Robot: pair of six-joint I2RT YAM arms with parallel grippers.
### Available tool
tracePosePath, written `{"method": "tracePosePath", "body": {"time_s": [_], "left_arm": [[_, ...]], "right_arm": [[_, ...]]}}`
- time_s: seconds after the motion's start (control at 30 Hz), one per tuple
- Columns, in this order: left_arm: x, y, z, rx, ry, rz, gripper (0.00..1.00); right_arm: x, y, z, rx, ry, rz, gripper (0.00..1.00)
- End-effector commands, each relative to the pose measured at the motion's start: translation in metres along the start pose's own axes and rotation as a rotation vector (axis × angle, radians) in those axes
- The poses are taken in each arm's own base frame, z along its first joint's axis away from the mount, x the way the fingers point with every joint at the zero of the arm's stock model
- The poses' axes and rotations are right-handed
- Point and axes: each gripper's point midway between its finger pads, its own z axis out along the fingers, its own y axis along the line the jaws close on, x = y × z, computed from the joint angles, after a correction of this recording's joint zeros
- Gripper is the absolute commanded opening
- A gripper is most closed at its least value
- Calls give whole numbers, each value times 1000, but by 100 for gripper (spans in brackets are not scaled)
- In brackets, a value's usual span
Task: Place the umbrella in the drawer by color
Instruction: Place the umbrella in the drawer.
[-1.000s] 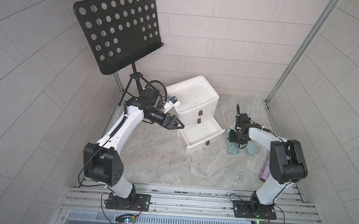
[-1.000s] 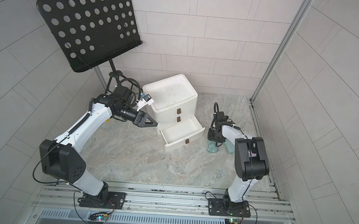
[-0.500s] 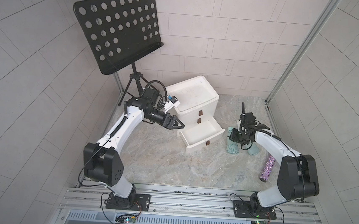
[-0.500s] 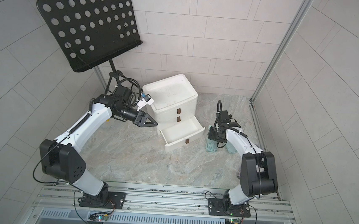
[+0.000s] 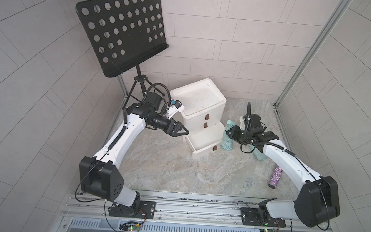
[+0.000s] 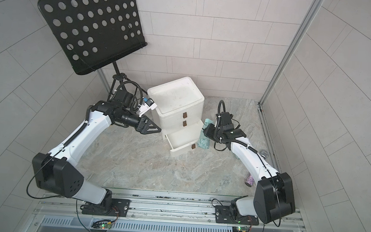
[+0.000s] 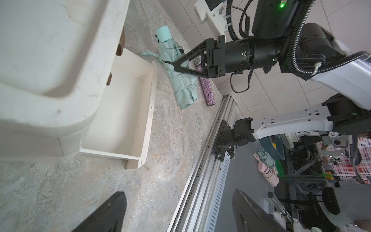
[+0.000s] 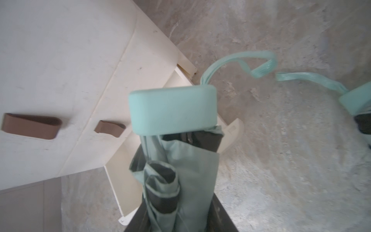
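Nearest the rail, a purple glittery tube (image 5: 276,175) lies on the stone floor (image 5: 164,169) by the right arm's shoulder. Past it, a second mint umbrella (image 5: 260,155) lies partly under the right forearm.

Further in, the right gripper (image 5: 230,133) is clamped on the mint-green folded umbrella (image 5: 227,141). In the right wrist view its two fingers (image 8: 222,217) press the bunched fabric from both sides, partway closed, and the block handle (image 8: 172,109) points away from the wrist with its strap (image 8: 241,62) trailing loose. The umbrella sits just beside the right wall of the open bottom drawer (image 5: 202,153), its handle end by the drawer's rear corner. I cannot tell whether its lower end touches the floor.

Across the drawer, the left gripper (image 5: 182,131) hovers by the left side of the white drawer unit (image 5: 198,97), fingers (image 7: 108,213) spread wide, holding and touching nothing.

Farthest back stands the black perforated music stand (image 5: 123,30).
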Motion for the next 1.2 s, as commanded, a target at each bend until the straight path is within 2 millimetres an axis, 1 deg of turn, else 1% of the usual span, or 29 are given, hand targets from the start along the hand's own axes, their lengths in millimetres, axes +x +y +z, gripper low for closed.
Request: {"method": "tracePosePath", "body": {"time_s": [0.0, 0.1, 0.2, 0.27, 0.43, 0.53, 0.67, 0.8, 0.93, 1.0, 1.17], "left_arm": [[1, -3, -2, -72, -17, 116, 89], [4, -2, -1, -155, -26, 194, 89], [9, -4, 1, -191, -33, 246, 89], [9, -7, 2, -180, -33, 244, 89], [7, -7, 3, -175, -36, 236, 89], [9, -7, 5, -169, -32, 232, 89], [9, -6, 4, -178, -33, 235, 89], [9, -5, 5, -178, -32, 235, 89], [10, -2, 7, -180, -27, 229, 89], [10, -2, 7, -180, -25, 227, 89], [11, -2, 6, -184, -27, 231, 89]], "right_arm": [[-11, 26, 10, -98, -80, 142, 12], [-8, 30, 25, -125, -102, 226, 11], [-8, 33, 33, -121, -128, 276, 11], [-8, 37, 37, -129, -139, 308, 12], [-7, 49, 49, -171, -153, 396, 13], [-5, 50, 57, -190, -152, 459, 13], [1, 46, 67, -195, -156, 531, 13], [9, 46, 77, -191, -146, 558, 14], [13, 57, 88, -212, -124, 562, 16], [14, 58, 92, -211, -120, 567, 16], [15, 56, 94, -205, -130, 574, 19]]}}
